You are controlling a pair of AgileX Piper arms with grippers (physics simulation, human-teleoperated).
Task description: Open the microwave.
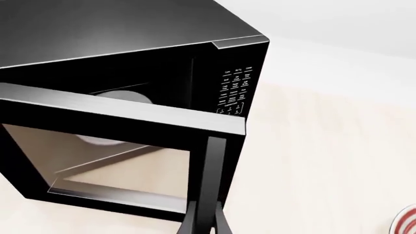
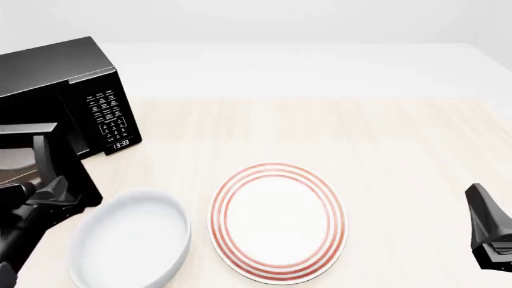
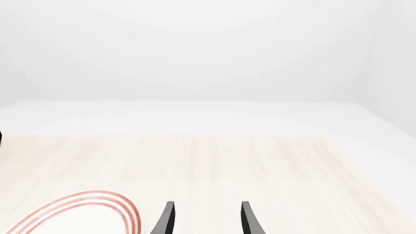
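The black microwave (image 2: 56, 78) stands at the table's far left, with its white-labelled keypad (image 2: 108, 117) and clock display (image 2: 121, 144) facing me. Its windowed door (image 1: 123, 114) is swung partly open, and the pale turntable (image 1: 126, 95) shows inside through the gap. My left gripper (image 2: 50, 191) is at the door's free edge, its fingers closed around the vertical door handle (image 1: 212, 180). My right gripper (image 2: 488, 237) hovers low at the right edge of the table, far from the microwave. It is open and empty, its fingertips (image 3: 167, 217) apart.
A white bowl (image 2: 132, 240) sits just right of my left gripper, near the front. A white plate with red rings (image 2: 279, 222) lies beside it at the middle and also shows in the right wrist view (image 3: 97, 212). The pale wooden table (image 2: 360, 132) stretches to the right.
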